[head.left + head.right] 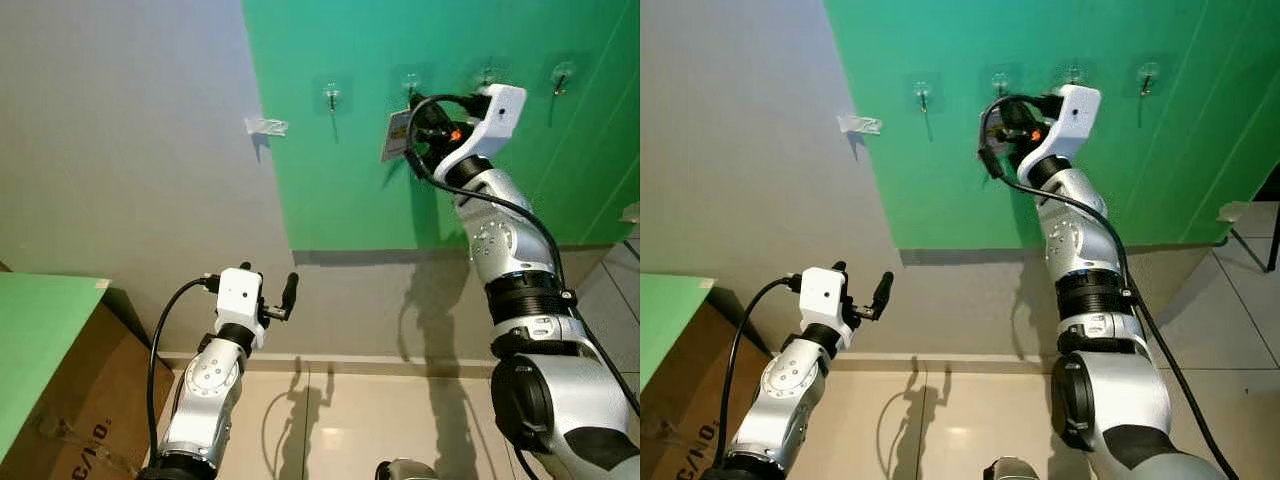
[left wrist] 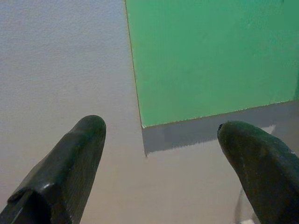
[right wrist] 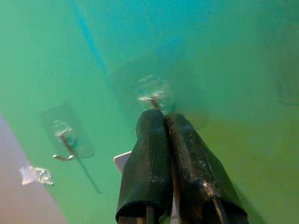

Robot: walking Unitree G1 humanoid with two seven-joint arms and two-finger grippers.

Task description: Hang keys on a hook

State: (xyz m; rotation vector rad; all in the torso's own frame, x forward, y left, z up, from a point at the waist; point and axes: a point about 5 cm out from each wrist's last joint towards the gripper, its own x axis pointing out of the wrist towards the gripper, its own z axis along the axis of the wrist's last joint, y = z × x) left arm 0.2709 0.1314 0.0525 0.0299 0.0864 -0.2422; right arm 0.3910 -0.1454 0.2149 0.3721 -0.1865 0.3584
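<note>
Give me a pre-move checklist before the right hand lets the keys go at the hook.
1. Right hand up at the second hook on the green board: ok.
2. Fingers shut together: ok.
3. White key tag hanging by the hand: ok.
4. Key ring over the hook: cannot tell, fingers hide it.
5. Neighbouring hook free: ok.
6. Left hand low, open, away from the board: ok.

Right hand (image 3: pixel 163 119) raised, left hand (image 2: pixel 161 140) agape
</note>
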